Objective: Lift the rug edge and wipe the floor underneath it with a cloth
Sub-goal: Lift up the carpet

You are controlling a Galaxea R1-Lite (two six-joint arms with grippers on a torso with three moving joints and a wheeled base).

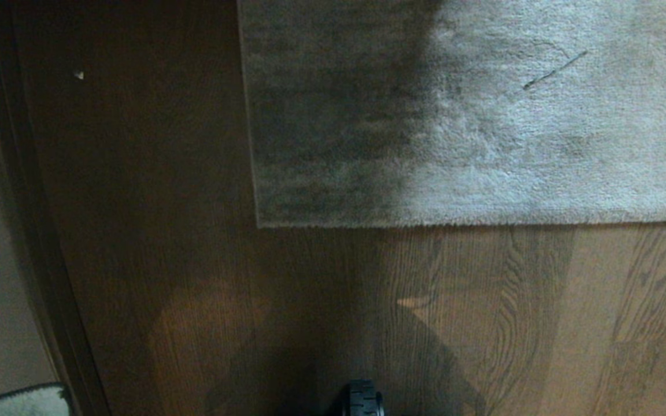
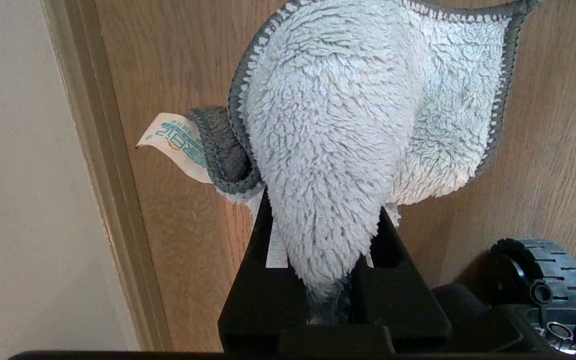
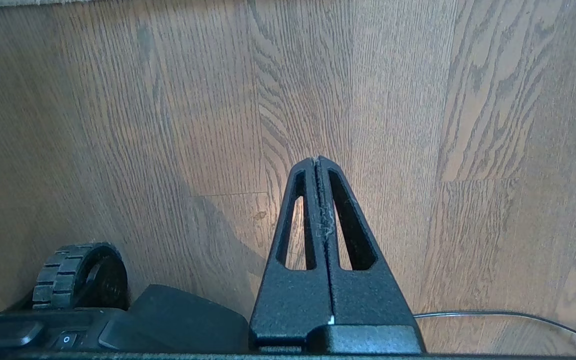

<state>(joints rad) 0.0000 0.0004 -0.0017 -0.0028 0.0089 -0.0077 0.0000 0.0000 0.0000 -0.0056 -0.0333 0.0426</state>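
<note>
My right gripper (image 3: 318,159): two matte black, grainy-textured triangular jaws, each pierced by a long tapered slot. My left gripper (image 2: 325,220): the same black slotted form. My base (image 3: 118,320): black housing, a small round button beside a black ribbed-tread wheel (image 3: 80,275); a thin dark cable (image 3: 508,316) trails from the right gripper's mount.
</note>
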